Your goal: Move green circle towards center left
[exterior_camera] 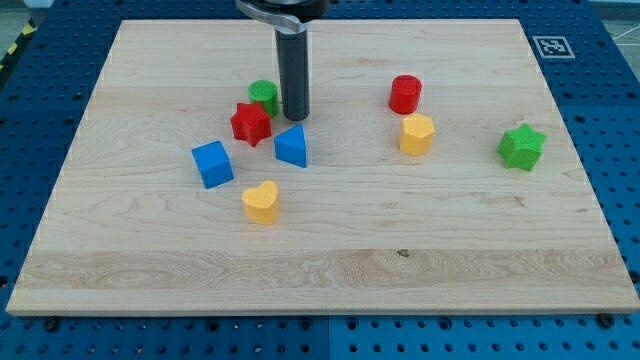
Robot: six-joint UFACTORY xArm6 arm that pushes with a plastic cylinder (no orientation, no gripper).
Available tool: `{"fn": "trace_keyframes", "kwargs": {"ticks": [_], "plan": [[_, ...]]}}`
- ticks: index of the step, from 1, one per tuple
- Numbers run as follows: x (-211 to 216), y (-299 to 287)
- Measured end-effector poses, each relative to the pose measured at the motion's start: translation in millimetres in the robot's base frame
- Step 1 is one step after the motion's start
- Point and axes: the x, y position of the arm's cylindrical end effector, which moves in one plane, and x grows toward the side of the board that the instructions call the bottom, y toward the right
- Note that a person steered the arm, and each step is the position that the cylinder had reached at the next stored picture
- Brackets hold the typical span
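Observation:
The green circle [264, 94] sits on the wooden board, left of centre and toward the view's top, touching or nearly touching the red star [250, 123] just below it. My tip [295, 117] is right beside the green circle, on its right, and just above the blue triangle [291, 146]. The rod rises from there to the view's top edge.
A blue cube [212, 163] and a yellow heart [261, 201] lie lower left of the tip. A red cylinder [405, 94], a yellow hexagon [417, 133] and a green star [521, 147] lie on the right. The board's left edge [70, 150] borders a blue pegboard.

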Motion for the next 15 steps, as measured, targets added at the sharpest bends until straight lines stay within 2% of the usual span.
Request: {"fn": "trace_keyframes", "kwargs": {"ticks": [2,3,5,7,8,10,12,13,15], "plan": [[-1,-27],[-18,-54],[-19,-32],[-65,-50],[-63,-72],[2,-161],[4,-164],[12,-130],[22,-147]]}}
